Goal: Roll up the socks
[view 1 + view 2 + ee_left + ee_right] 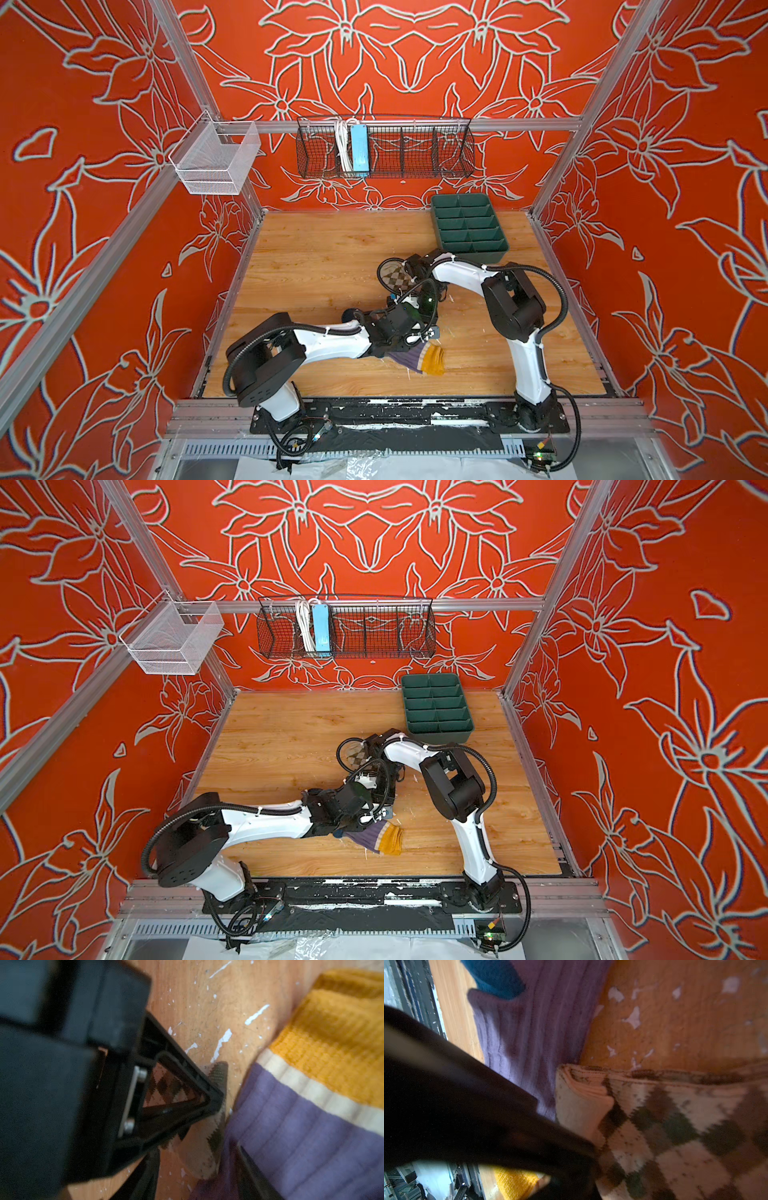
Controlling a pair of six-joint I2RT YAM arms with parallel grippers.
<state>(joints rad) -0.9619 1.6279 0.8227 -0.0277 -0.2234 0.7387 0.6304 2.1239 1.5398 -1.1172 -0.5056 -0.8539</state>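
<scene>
The beige argyle sock (394,277) lies mid-desk (324,249), its near end under the closed right pincer (407,272). The left pincer (226,1124) straddles its near tip, jaws apart; I cannot tell whether they grip. The purple sock (409,359) touches that tip, just beside the left pincer.

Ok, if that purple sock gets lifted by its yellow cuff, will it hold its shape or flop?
Likely floppy: the purple sock lies limp and creased on the table, so it should drape from the yellow cuff. Probably light, being thin knit. Its ribbed fabric looks grippy, not slippery, and it shouldn't roll.
</scene>
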